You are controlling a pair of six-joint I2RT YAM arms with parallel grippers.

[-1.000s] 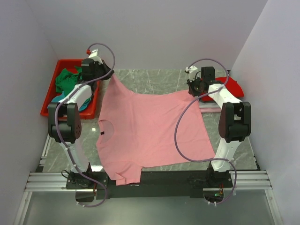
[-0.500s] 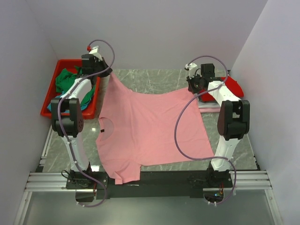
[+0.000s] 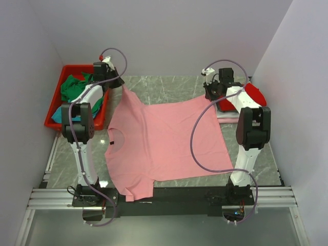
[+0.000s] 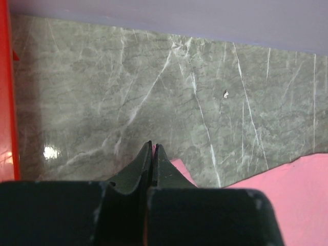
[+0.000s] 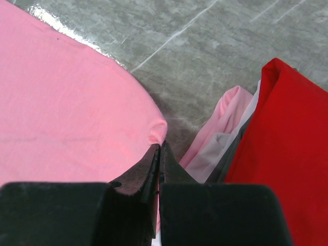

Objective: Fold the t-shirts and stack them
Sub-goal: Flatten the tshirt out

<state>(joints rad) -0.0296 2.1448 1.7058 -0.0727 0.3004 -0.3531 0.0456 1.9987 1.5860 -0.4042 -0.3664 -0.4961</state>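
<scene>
Across the marble surface point(image 3: 169, 87) lies the salmon t-shirt point(image 3: 164, 138), spread nearly flat with its neck toward the left. It looks light and limp and likely to wrinkle, so edges and corners seem the best holds. At the far side the left gripper point(image 3: 119, 83) is clenched on its raised left tip, and the right gripper point(image 3: 211, 97) on its right corner.

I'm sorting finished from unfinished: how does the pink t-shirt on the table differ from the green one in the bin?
The pink t-shirt is spread out on the table; the green t-shirt is crumpled in the red bin. The left hand and right hand each pinch the pink t-shirt's far edge; nothing touches the green t-shirt. Both are unfolded.
</scene>
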